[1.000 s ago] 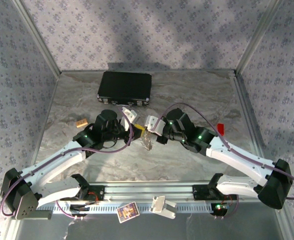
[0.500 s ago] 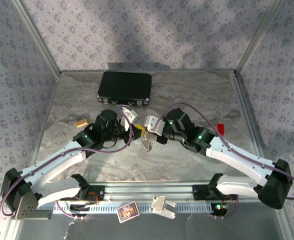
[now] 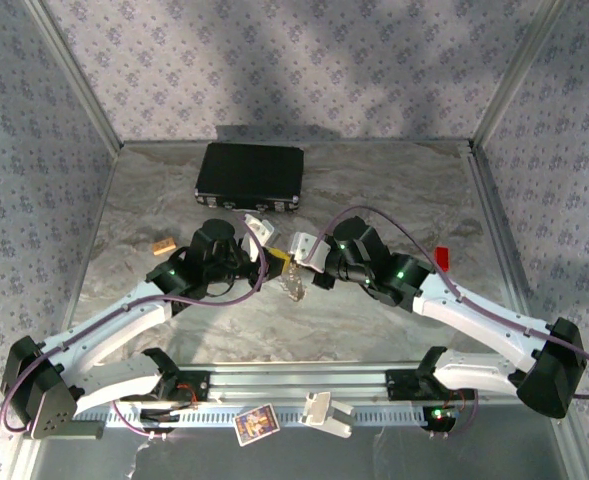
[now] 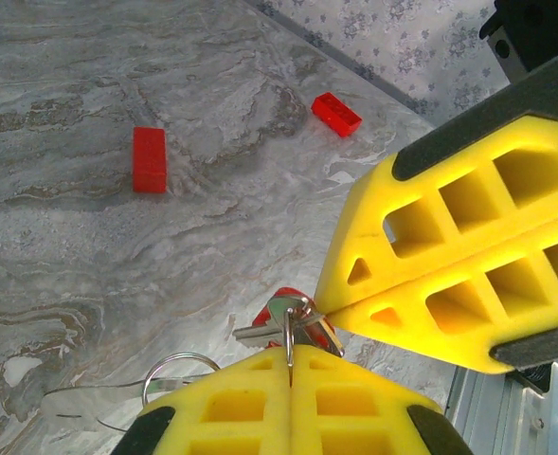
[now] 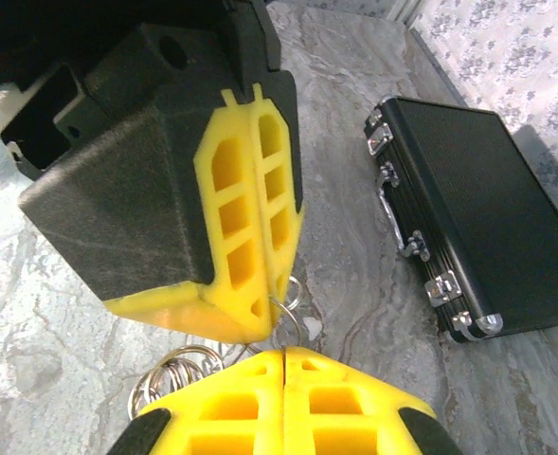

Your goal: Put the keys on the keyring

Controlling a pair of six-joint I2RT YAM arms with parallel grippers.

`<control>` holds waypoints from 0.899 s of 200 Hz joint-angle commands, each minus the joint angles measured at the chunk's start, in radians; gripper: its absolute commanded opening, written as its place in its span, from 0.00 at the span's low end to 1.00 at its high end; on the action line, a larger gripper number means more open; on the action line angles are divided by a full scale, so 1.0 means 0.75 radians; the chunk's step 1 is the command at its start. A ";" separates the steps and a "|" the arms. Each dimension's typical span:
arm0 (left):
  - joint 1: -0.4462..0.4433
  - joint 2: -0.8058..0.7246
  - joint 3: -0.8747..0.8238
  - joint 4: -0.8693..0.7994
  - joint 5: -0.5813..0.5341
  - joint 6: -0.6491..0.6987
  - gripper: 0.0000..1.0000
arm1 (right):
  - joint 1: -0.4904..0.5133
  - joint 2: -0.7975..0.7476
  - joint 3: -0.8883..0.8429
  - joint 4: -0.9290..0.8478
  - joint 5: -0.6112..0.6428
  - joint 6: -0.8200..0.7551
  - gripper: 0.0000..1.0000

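Left gripper and right gripper both pinch the keyring, fingers closed. Red key sits at the ring; threading judged unfinished.

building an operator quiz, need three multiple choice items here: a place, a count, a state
1. The black case lies: A) far side of table B) by arm bases C) under right arm
2. Count of red blocks, left wrist view: A) one B) two C) four
3. The left gripper and right gripper: A) both open B) one open C) both shut
1A, beyond both grippers; 2B, two lie apart; 3C, yellow fingers meet without gaps, left pinching the keyring
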 commanded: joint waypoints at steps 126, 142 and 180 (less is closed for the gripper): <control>-0.007 0.006 0.052 0.069 0.026 -0.017 0.00 | 0.023 -0.013 -0.013 0.021 0.033 -0.021 0.00; -0.006 0.005 0.055 0.069 0.028 -0.018 0.00 | 0.025 -0.012 -0.014 0.022 0.035 -0.021 0.00; -0.007 0.005 0.056 0.069 0.029 -0.018 0.00 | 0.028 -0.008 -0.011 0.015 0.027 -0.026 0.00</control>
